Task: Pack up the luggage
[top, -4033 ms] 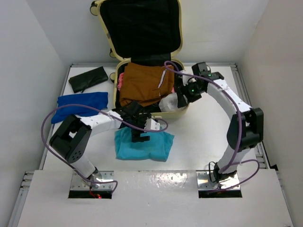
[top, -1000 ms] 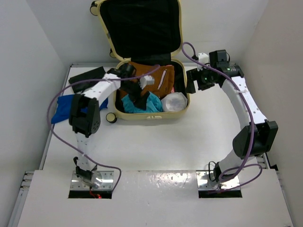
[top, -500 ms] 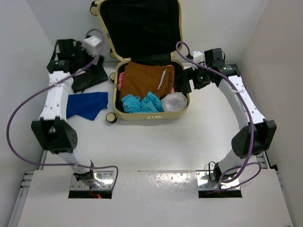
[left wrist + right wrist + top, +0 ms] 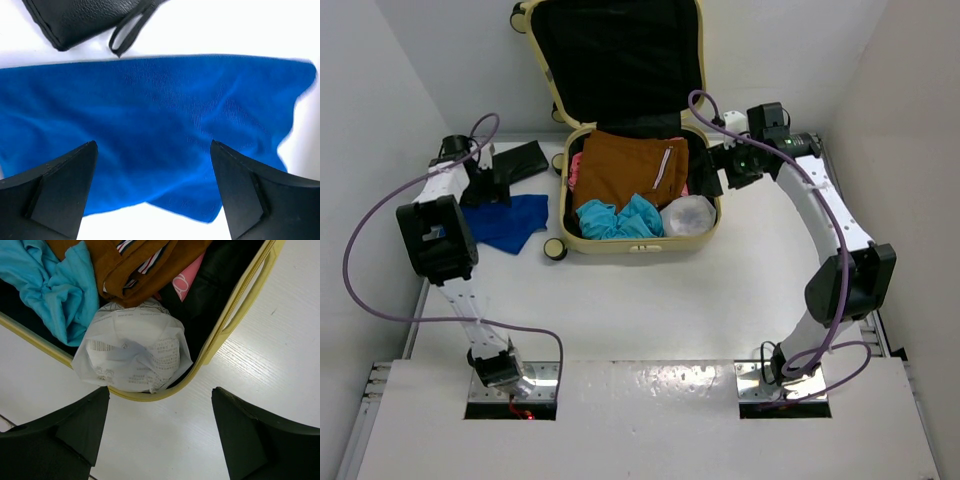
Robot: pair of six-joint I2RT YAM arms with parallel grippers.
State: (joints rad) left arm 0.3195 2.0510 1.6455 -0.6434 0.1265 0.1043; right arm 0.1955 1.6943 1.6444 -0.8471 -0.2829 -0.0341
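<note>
Left wrist: left claw point(image 4: 152, 146) gapes over blue cloth point(image 4: 150, 100) (right claw point(image 4: 160, 390) gapes too).

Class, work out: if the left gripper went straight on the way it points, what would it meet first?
Most likely the blue cloth, which fills the view ahead of the open left gripper; how far off is unclear.
</note>
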